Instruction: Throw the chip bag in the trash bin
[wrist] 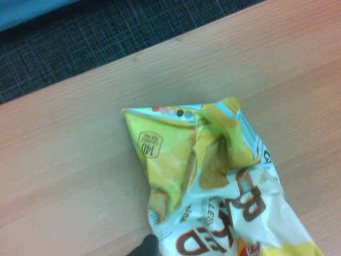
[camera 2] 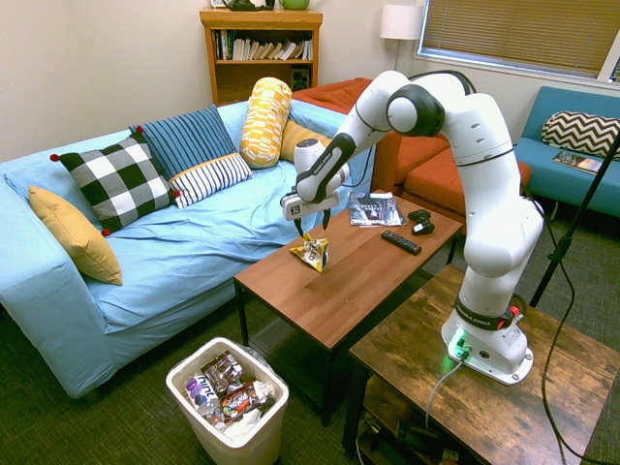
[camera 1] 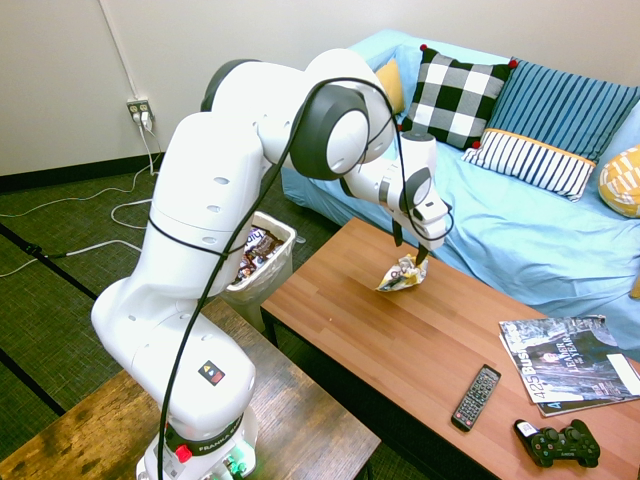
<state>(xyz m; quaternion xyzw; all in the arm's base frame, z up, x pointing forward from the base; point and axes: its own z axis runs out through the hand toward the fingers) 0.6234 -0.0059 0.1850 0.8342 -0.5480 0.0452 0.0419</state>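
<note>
Second exterior view: One white trash bin (camera 2: 274, 418), holding several wrappers (camera 2: 237, 399), stands in the foreground, near one wooden coffee table (camera 2: 329, 307). On the tabletop sits one yellow-and-white chip bag (camera 2: 312, 254), beneath one gripper (camera 2: 313, 223) whose two fingers stand wide apart at the bag's upper end; whether they touch it cannot be told. Farther along lie one remote (camera 2: 401, 242), one game controller (camera 2: 421, 223) and overlapping magazines (camera 2: 374, 209). Six pillows (camera 2: 116, 184) line one blue-draped sofa (camera 2: 174, 257); behind rises one bookcase (camera 2: 262, 48).
</note>
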